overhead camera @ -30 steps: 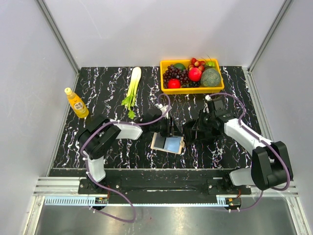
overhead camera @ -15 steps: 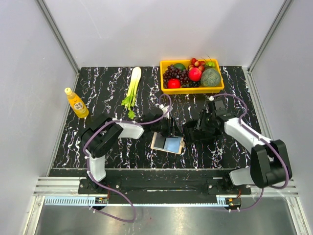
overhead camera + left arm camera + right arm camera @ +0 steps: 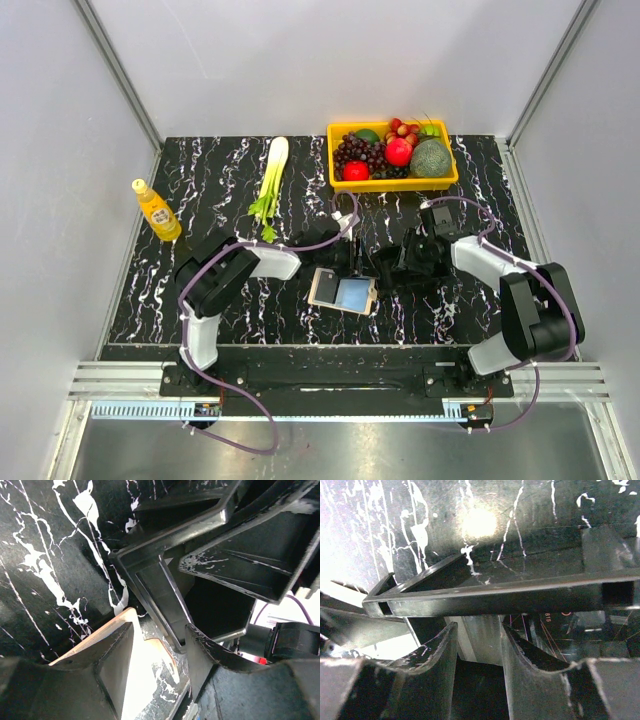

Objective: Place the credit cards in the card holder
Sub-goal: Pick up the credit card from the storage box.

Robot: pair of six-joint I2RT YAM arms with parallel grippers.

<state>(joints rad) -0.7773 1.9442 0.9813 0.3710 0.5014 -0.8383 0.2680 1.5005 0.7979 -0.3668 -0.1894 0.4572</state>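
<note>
card holder lies open mid-frame on tabletop, blue panel up; yellow basket upper centre holds fruit; left hand and right hand both spread

left hand — fingers apart | right hand — fingers apart | arms reach inward, tips nearly meeting

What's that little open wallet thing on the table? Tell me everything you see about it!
The card holder is a small tan wallet lying open and flat on the black marbled table, near the front middle. Inside, one panel is dark grey, the other light blue. The left gripper sits at its far edge; whether it touches the wallet is unclear.
</note>
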